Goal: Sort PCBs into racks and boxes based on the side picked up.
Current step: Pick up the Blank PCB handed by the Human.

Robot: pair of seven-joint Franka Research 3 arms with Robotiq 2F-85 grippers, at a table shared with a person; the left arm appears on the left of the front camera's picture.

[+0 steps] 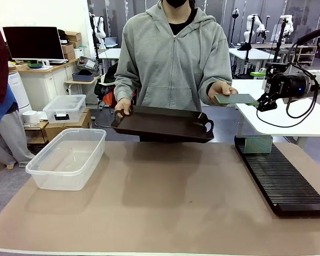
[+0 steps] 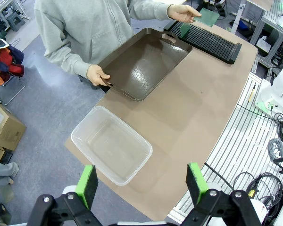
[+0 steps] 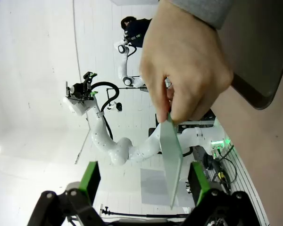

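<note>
Tub [image 1: 42, 170] at table's [image 1: 165, 213] left edge, below wide-open left gripper [image 2: 144, 183]. Rack [image 1: 288, 181] along right edge, one PCB [image 1: 257, 144] upright at its far end. Past far edge, hand [image 1: 222, 89] offering second PCB [image 1: 236, 99] between right gripper's [image 1: 262, 104] released, spread fingers.

Item count:

- PCBs: two. One PCB [image 1: 236, 99] lies flat in a hand. A second PCB [image 1: 257, 144] stands upright at the far end of the rack.
- Slotted black rack [image 1: 282, 178]: one.
- Open clear tub [image 1: 58, 178]: one.
- Smaller lidded bin [image 1: 64, 109] behind the tub: one.
- Dark brown handled tray [image 1: 160, 124]: one.
- Persons at the bench [image 1: 165, 202]: one, with two hands, the tray hand [image 1: 122, 106] and the board hand [image 1: 222, 90].
- Pincers: two, the left pincer [image 2: 141, 168] and the right pincer [image 3: 143, 168].
- Monitor [image 1: 33, 42]: one.
</note>
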